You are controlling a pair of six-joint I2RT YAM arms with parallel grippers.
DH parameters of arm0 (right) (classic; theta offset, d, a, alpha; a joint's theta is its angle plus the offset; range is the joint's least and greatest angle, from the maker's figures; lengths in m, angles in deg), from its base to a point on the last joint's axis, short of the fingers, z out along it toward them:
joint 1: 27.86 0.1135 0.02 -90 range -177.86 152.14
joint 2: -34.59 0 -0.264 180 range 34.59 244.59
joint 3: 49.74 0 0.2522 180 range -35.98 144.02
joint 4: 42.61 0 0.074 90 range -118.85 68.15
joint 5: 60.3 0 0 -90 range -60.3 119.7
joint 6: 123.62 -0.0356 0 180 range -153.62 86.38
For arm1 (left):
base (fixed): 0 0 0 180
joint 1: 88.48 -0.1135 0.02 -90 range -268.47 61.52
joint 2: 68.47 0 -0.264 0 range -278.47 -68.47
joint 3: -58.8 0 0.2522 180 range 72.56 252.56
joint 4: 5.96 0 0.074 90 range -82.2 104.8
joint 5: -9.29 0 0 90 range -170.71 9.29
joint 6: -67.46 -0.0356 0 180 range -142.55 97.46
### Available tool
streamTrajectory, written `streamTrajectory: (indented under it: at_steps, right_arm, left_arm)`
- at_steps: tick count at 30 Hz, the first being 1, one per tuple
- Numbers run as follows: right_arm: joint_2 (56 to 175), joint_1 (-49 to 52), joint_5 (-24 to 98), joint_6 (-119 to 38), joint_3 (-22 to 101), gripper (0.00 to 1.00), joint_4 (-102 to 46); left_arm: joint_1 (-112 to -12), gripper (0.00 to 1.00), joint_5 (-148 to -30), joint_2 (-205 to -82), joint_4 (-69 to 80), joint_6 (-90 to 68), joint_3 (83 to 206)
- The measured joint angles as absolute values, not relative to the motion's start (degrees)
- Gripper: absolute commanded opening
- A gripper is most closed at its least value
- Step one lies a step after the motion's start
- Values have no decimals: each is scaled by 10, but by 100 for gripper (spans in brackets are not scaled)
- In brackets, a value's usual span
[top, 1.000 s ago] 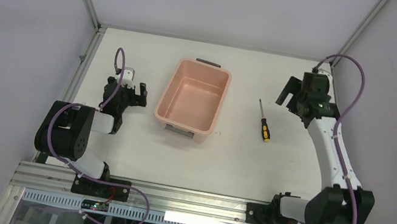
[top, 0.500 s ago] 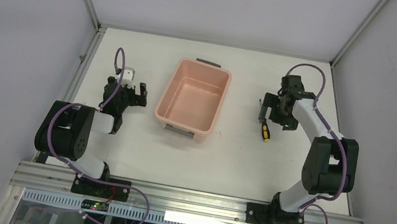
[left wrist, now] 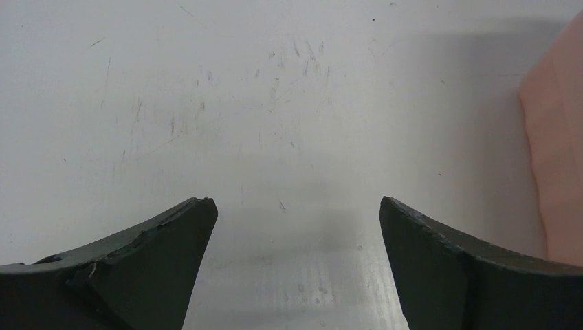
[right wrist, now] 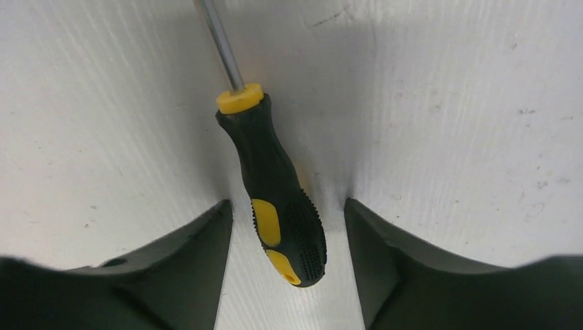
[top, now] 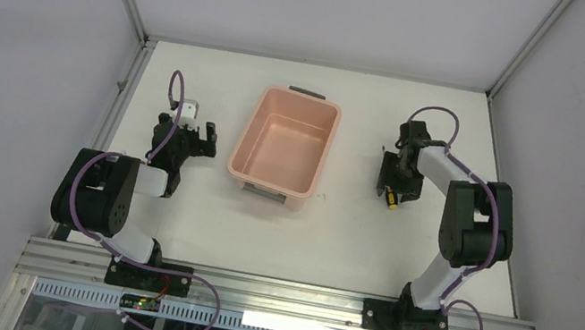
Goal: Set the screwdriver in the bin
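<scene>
Currently at the grasp step, nothing lifted yet: the screwdriver [right wrist: 275, 192] lies flat on the table [top: 331, 235], centre-right in the overhead view. It is well apart from the bin [top: 288, 142], which sits upper centre and looks empty.

On tool state, the right gripper [right wrist: 287, 206] is down over the handle with one finger each side. A sliver of table shows on both sides, so I read it as open around the handle, not clamped. Over at the left of the overhead view the left gripper [left wrist: 295, 201] is parked, jaws wide, nothing between them.

Next move, as I judge it:
- Close on the fat black-and-yellow part of the handle and lift straight up.
- Carry it leftward in the frame until over the bin, then release.
- The pinch sits near the butt end, so the shaft could droop on the lift.
- It needs enough height to clear the bin's right-hand wall.

Views:
- **Right wrist camera:** handle between the fingers, slightly tilted, shaft running off the top edge, plus the gaps.
- **Overhead:** none of that. The arm covers most of the screwdriver and only the yellow butt end peeks out below it. It alone gives the bin and the path to it.
- **Left wrist camera:** scuffed table and a strip of pink wall at the right edge, nothing else.
</scene>
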State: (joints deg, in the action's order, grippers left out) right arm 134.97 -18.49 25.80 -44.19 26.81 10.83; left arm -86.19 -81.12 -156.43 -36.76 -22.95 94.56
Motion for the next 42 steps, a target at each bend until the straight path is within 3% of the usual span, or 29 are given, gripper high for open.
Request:
streamTrajectory:
  at_steps: [2, 3, 12, 23, 36, 42]
  right_arm:
    - [1349, -184, 257, -443, 268, 4, 101]
    - [1349, -184, 256, -442, 268, 0, 98]
    - [1339, -183, 242, -477, 304, 0, 174]
    - [1248, -150, 179, -548, 537, 0, 363]
    - [1354, 105, 166, -597, 828, 0, 412]
    - [1434, 176, 166, -613, 851, 0, 373]
  left_arm:
    - [-862, 99, -811, -1564, -368, -229, 946]
    - [-862, 99, -811, -1564, -368, -229, 946]
    - [-862, 99, -811, -1564, -368, -229, 945]
    - [-862, 99, -811, -1564, -368, -229, 945]
    - [-862, 99, -811, -1564, -368, -229, 945]
    - [-862, 99, -811, -1564, -368, -229, 945]
